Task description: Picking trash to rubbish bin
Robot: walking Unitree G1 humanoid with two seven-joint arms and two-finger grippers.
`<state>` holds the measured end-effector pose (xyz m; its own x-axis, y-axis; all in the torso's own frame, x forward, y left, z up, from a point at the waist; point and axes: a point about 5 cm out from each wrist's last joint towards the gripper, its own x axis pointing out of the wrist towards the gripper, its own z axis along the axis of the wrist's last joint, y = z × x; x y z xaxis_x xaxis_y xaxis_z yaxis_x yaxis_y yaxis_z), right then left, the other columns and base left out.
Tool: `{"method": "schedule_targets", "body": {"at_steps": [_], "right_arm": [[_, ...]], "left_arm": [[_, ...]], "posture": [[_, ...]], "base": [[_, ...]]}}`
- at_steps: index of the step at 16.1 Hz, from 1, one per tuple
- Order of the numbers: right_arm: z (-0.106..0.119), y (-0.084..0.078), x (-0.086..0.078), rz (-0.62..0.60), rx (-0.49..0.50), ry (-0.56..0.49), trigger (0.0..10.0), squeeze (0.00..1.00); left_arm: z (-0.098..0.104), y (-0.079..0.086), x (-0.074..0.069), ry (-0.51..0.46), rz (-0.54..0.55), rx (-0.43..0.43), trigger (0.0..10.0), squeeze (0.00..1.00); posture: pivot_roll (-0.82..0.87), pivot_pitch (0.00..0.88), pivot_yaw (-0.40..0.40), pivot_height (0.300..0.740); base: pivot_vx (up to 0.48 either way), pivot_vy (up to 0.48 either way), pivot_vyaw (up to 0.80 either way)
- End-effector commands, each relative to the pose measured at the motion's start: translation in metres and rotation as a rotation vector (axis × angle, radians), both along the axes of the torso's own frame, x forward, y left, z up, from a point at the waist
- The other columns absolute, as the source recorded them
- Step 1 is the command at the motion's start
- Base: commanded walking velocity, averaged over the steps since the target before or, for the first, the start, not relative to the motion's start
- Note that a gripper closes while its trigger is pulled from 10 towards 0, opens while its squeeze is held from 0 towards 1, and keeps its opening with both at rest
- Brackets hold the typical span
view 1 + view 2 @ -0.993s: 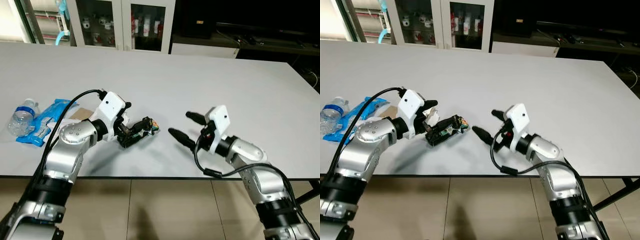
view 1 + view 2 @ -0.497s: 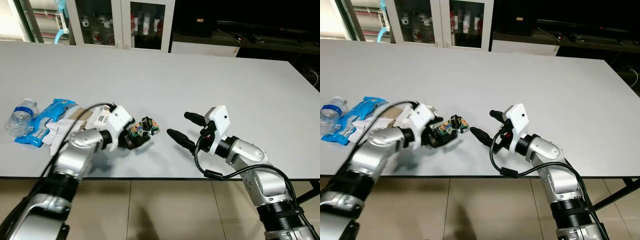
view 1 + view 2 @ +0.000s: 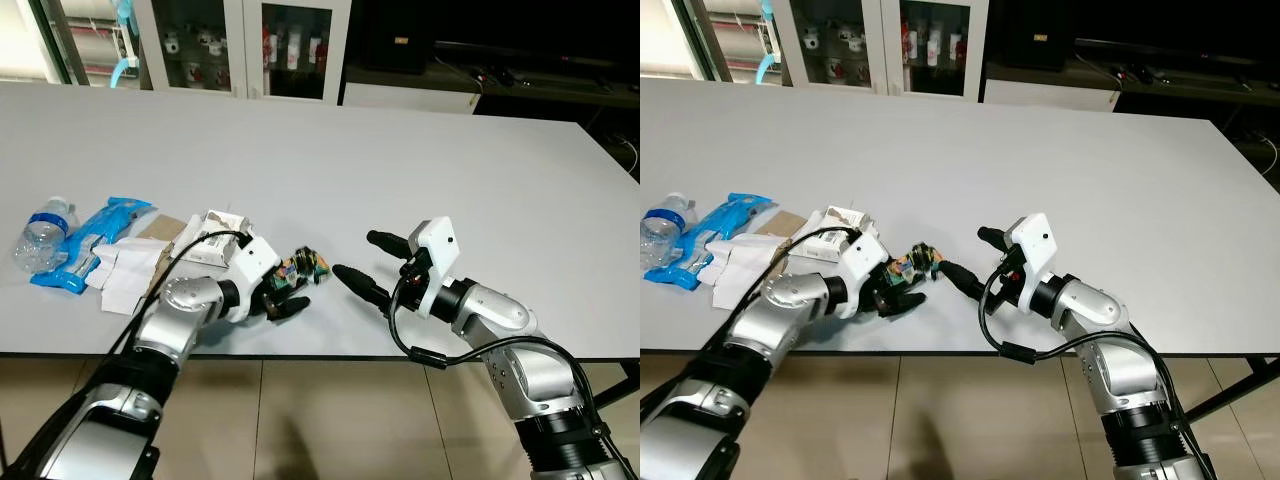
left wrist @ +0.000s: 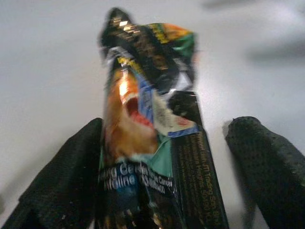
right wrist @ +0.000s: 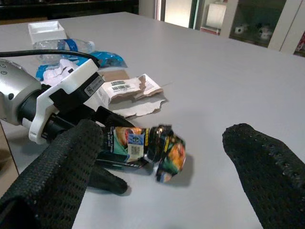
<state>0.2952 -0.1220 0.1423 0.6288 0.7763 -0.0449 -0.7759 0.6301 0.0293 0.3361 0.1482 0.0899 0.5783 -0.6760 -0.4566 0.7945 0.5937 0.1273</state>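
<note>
A crumpled black and colourful snack wrapper (image 3: 304, 266) sticks out from between the fingers of my left gripper (image 3: 285, 290), which is open around it just above the white table (image 3: 400, 160) near the front edge. In the left wrist view the wrapper (image 4: 147, 109) lies between the two black fingers (image 4: 62, 181). My right gripper (image 3: 365, 262) stands open a little to the right of the wrapper, pointing at it, nothing between its fingers (image 5: 62, 176). The right wrist view shows the wrapper (image 5: 147, 148) close in front.
More trash lies at the table's left: a clear plastic bottle (image 3: 40, 235), a blue packet (image 3: 98, 232), torn white paper and cardboard scraps (image 3: 135, 265). Glass-door cabinets (image 3: 240, 45) stand behind the table. The front edge (image 3: 400, 352) is just below both grippers.
My left gripper has come down around the wrapper, uncovering the paper scraps behind it. The right gripper has hardly moved.
</note>
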Motion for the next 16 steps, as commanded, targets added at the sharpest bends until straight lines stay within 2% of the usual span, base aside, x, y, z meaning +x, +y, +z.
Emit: {"method": "schedule_targets", "body": {"at_steps": [1,16], "right_arm": [[0.0023,-0.0006,-0.0029,0.01,0.004,-0.001,10.0,0.0],[-0.0004,0.0062,-0.0016,0.024,0.009,0.005,10.0,0.0]], "left_arm": [[-0.0011,-0.0024,0.0012,-0.009,-0.005,0.019,0.0,0.0],[-0.0051,-0.0071,-0.0029,-0.008,-0.031,-0.008,0.0,0.0]], "posture": [[-0.03,0.017,-0.073,0.74],[-0.02,0.0,-0.074,0.74]], "base": [[0.0,0.0,0.0],[0.0,0.0,0.0]]}}
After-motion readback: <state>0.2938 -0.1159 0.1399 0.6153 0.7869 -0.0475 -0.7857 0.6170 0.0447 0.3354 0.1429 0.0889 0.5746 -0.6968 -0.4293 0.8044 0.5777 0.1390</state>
